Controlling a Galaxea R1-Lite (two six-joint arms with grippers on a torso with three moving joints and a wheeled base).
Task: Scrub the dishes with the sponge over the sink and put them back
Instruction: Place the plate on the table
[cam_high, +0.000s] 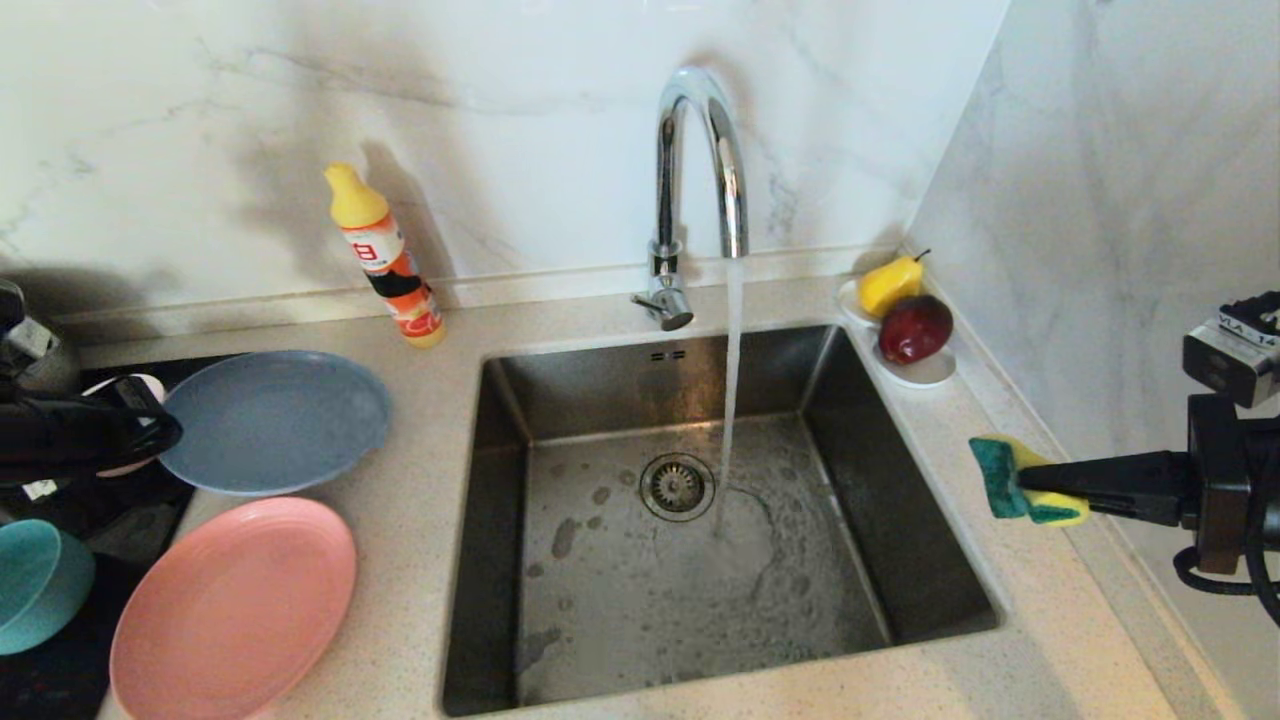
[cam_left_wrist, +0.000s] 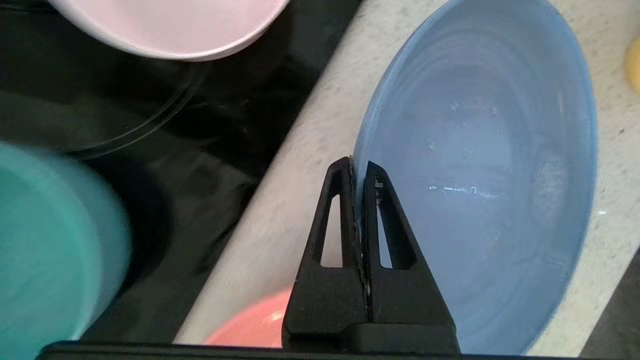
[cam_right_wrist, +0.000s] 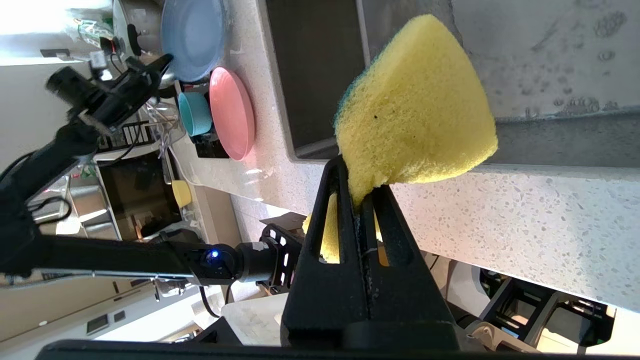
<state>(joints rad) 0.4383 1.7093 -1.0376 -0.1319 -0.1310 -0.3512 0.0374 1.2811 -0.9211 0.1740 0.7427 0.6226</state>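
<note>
My left gripper is at the left of the counter, shut on the near-left rim of the blue-grey plate. The salmon-pink plate lies in front of it. The teal bowl and the pale pink bowl sit on the black cooktop. My right gripper hangs over the counter right of the sink, shut on the yellow and green sponge.
Water runs from the chrome faucet into the basin near the drain strainer. A dish soap bottle stands by the back wall. A white dish holds a pear and an apple at the back right corner.
</note>
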